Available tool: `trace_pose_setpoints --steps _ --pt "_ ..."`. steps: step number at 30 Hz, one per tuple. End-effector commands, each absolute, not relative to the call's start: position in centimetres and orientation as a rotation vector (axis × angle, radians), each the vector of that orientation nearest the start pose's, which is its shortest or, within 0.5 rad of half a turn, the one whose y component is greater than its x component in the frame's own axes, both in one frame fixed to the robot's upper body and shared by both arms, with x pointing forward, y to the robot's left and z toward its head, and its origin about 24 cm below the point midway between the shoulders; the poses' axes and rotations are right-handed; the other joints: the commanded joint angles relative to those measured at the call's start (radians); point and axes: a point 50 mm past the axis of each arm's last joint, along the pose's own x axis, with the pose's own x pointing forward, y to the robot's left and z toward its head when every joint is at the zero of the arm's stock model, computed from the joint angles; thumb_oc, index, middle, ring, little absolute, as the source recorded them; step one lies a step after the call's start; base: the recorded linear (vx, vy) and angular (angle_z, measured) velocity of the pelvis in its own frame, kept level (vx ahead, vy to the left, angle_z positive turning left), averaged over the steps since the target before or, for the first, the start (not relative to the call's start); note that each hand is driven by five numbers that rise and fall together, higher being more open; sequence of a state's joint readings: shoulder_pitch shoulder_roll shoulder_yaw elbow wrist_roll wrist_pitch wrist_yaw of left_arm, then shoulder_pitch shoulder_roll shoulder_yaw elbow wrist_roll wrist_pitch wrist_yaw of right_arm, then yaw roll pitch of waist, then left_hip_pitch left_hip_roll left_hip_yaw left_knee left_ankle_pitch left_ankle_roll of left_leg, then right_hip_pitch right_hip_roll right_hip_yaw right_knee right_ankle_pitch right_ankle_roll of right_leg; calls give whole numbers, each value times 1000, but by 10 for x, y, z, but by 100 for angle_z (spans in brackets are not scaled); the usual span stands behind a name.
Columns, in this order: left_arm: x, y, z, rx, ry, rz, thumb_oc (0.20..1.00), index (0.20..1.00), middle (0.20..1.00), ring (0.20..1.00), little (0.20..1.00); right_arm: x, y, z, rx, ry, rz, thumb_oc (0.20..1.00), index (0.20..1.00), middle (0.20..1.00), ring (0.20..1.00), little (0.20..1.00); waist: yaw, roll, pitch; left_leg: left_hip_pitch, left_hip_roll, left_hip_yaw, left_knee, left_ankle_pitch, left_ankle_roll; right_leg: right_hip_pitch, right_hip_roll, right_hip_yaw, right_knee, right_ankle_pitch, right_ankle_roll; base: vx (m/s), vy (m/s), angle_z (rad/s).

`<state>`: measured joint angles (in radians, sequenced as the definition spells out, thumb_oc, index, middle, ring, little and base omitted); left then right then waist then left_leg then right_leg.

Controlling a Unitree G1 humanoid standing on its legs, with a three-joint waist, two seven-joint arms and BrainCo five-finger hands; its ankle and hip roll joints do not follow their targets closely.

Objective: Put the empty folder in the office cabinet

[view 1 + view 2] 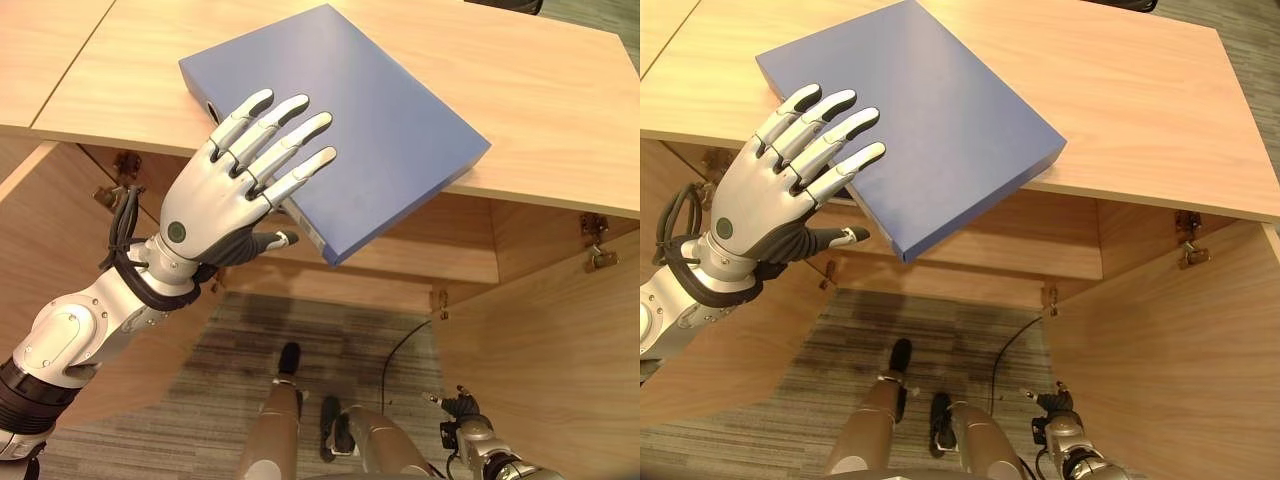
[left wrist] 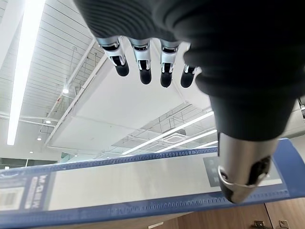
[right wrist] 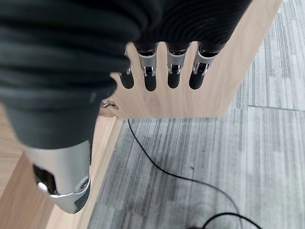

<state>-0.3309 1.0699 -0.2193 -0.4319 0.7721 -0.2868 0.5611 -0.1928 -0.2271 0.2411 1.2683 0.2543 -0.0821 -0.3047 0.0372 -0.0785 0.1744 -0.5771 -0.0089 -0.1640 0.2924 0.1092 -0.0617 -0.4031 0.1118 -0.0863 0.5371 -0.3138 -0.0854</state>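
currently the flat blue rectangular folder [image 1: 350, 120] lies on the light wooden cabinet top [image 1: 540, 90], with its near corner jutting out past the front edge above the open compartment. the left hand [image 1: 215, 205] is at that overhanging part: straight fingers [image 1: 290, 140] rest flat on the cover, and the thumb [image 1: 270, 240] sits below the spine edge. the hand is spread, not clamped. the step in hand appears to be a push of the folder further back onto the top. the next move calls for keeping the hand open and pushing on until the folder lies fully on the top. the right hand [image 3: 162, 71] hangs low with relaxed fingers, holding nothing.
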Motion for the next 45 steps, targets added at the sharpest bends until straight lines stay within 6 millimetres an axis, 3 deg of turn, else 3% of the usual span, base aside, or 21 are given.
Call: trace_pose_setpoints --steps 1,26,45 --pt "225 160 249 1430 -1439 14 1000 1000 1000 1000 1000 153 -236 -141 -339 999 -330 1000 1000 1000 1000 1000 -4 7 -25 -58 77 -1 45 -60 -14 21 -52 11 -115 70 69 0 0 0" --pt "237 145 258 1439 -1486 42 1000 1000 1000 1000 1000 155 -235 -140 -350 995 -321 1000 1000 1000 1000 1000 -38 6 -45 -79 101 8 56 -56 -20 -14 -44 19 -92 77 65 0 -2 -2" --pt "245 154 247 1545 -1388 -28 1000 1000 1000 1000 1000 156 -236 -140 -333 988 -322 1000 1000 1000 1000 1000 -40 5 -39 -82 111 22 63 -57 -18 -21 -45 32 -93 89 68 0 3 -2"
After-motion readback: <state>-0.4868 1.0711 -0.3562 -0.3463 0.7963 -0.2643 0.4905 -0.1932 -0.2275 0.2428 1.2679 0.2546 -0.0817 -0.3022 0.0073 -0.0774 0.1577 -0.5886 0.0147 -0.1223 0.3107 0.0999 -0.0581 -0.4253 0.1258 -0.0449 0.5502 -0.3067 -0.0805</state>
